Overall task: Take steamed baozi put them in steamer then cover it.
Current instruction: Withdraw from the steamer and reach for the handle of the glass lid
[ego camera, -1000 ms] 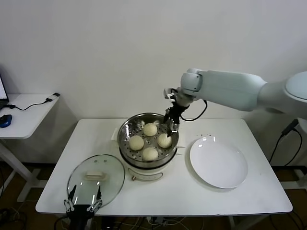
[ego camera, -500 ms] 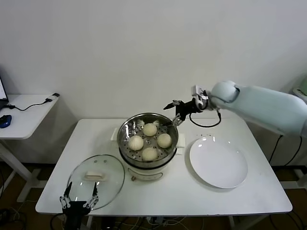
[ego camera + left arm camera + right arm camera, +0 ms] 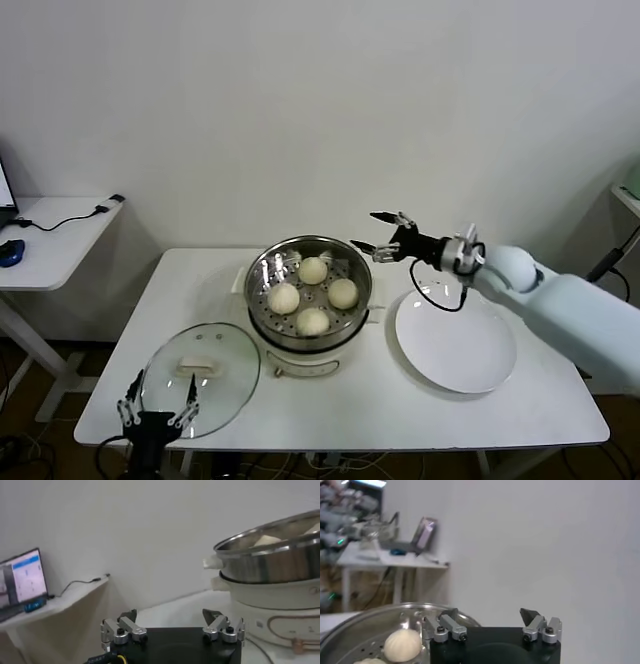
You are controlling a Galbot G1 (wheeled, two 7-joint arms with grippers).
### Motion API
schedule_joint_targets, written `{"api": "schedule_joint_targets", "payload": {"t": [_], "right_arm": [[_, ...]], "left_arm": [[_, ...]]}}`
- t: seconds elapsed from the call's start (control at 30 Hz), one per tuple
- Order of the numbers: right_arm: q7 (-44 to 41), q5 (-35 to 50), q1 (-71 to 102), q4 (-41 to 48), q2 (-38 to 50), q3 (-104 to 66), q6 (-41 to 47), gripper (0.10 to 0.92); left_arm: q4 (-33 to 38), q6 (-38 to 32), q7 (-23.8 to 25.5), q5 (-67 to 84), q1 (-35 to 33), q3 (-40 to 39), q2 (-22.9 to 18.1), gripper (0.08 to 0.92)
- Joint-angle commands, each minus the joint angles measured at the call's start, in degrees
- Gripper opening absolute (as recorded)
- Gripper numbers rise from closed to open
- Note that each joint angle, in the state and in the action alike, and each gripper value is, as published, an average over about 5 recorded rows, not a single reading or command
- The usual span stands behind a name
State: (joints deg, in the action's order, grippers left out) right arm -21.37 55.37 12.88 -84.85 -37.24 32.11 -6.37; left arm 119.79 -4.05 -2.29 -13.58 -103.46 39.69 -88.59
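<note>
The steamer (image 3: 258, 275) stands at the table's middle, shiny steel on a white base. Several cream-white baozi (image 3: 313, 270) lie on its perforated tray. It also shows in the left wrist view (image 3: 270, 555) and the right wrist view (image 3: 365, 622), where two baozi (image 3: 402, 645) are seen. My right gripper (image 3: 379, 232) is open and empty, in the air just right of the steamer's rim, above the table. My left gripper (image 3: 157, 402) is open and empty, low at the table's front edge, just in front of the glass lid (image 3: 200, 375).
A flat white plate (image 3: 456, 340) lies right of the steamer, under my right forearm. The clear glass lid with a white handle lies at the table's front left. A side desk (image 3: 50, 235) with a laptop and cables stands far left.
My right gripper has lifted out of the steamer and drawn back to the right, the arm now high over the plate. My left gripper has risen slightly at the front edge.
</note>
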Motion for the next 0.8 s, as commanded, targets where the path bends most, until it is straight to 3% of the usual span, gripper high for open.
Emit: {"api": "schedule_joint_targets", "payload": {"t": [0.03,0.17,0.37,0.67,0.8], "right_arm": [[5.16,-5.79,39.39,-6.03,-2.20,-41.04,-1.07,0.823],[4.65,-8.19,46.76,-6.26,-6.22,-48.19,-0.51,0.823],[3.19,-11.96,53.20,-4.50,-9.16,-54.42,-0.91,0.823],[1.32,-15.50,58.47,-1.68,-11.90,-60.06,-2.06,0.823],[1.23,-16.69,59.16,-1.37,-12.68,-60.87,-2.25,0.823]], "left_arm": [[-0.61,-2.26,-0.27,-34.32,2.09,2.70,0.22,0.823],[-0.82,-3.31,-0.04,-57.43,2.74,4.48,0.61,0.823],[-1.40,1.72,2.96,-73.69,0.35,1.11,1.76,0.823],[-12.66,0.64,-6.13,-76.62,8.91,-1.88,1.45,0.823],[-16.70,0.64,-7.79,-75.59,12.26,-2.32,1.42,0.823]]}}
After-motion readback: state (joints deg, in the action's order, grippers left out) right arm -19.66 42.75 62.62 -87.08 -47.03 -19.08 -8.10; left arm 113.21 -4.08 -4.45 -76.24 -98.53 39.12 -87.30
